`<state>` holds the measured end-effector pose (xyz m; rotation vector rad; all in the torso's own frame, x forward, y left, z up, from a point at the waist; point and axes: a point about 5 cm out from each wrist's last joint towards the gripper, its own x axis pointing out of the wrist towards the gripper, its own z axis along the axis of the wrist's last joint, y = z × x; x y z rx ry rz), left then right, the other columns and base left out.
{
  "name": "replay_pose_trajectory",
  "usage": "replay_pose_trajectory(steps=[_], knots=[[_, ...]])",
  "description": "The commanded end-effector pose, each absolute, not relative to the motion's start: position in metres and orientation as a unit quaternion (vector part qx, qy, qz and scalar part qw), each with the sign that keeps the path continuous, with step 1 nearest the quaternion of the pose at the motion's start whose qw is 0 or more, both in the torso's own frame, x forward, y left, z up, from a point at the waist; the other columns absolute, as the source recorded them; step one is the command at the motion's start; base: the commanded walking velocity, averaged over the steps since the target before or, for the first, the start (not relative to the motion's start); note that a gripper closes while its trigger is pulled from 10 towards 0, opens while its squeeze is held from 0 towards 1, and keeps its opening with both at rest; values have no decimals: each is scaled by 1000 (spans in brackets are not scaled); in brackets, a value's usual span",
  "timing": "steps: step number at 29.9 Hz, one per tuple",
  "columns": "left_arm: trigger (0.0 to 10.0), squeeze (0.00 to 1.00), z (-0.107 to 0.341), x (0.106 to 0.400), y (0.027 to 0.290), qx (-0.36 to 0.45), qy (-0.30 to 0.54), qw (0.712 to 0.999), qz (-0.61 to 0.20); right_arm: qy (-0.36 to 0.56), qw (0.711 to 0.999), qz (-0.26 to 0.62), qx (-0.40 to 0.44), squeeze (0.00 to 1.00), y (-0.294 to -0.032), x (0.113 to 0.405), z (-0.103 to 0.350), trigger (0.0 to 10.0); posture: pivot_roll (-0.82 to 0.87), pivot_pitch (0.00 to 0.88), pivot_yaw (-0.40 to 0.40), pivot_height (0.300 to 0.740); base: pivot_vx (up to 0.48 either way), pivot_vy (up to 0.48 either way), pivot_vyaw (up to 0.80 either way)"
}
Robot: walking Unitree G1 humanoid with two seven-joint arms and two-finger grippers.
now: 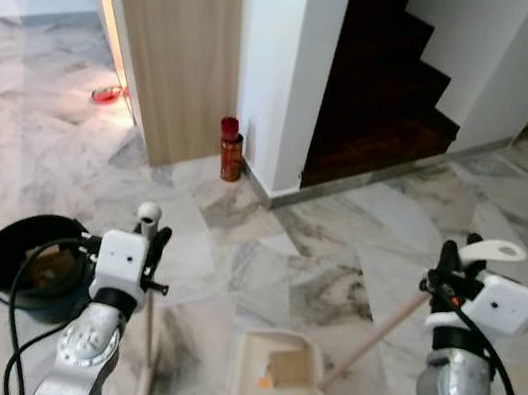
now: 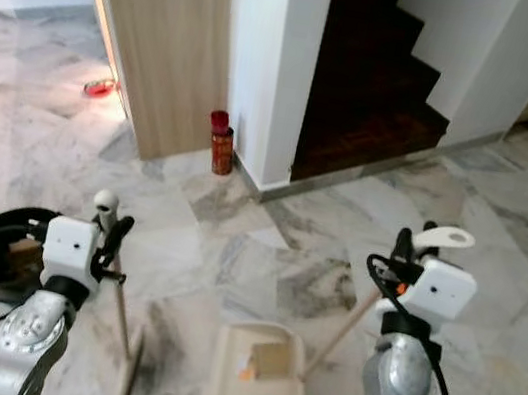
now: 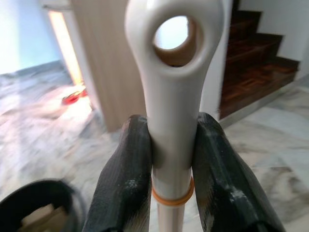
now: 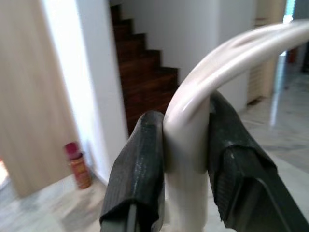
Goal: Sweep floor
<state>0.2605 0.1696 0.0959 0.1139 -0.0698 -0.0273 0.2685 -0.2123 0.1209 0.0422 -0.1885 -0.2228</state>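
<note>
Over on the left sits a black bin (image 1: 28, 260) on the marble floor (image 1: 340, 231), and just beside it the left gripper (image 3: 171, 159) has both black fingers pinching the white top of the broom handle (image 3: 173, 96), the stick running down to the floor. In the middle, a cream dustpan (image 1: 278, 387) lies flat with a brown scrap inside, a red spray can (image 1: 230, 149) standing back by the wall corner near the dark stairs (image 1: 384, 86). On the right, the right gripper (image 4: 186, 159) is clamped on the dustpan handle (image 4: 193, 116), its wooden pole slanting down to the pan.
</note>
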Motion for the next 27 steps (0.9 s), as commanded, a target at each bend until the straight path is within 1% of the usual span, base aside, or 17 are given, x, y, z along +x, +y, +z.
replay_pose_trajectory(steps=[1, 14, 27], knots=[[10000, 0, 105, 262, 172, 70, -53, 996, -8, -128, 986, -102, 26, 0, -208, 271, 136, 10000, -17, 0, 15, 740, 0, 379, 0], [10000, 0, 105, 260, 174, 69, -51, 996, 0, -126, 987, -98, 27, 0, -207, 271, 137, 10000, -15, 0, 10, 740, 0, 379, 0], [10000, 0, 106, 261, 171, 64, -52, 997, 0, -127, 987, -95, 27, 0, -207, 272, 140, 10000, -13, 0, 5, 740, 0, 377, 0]])
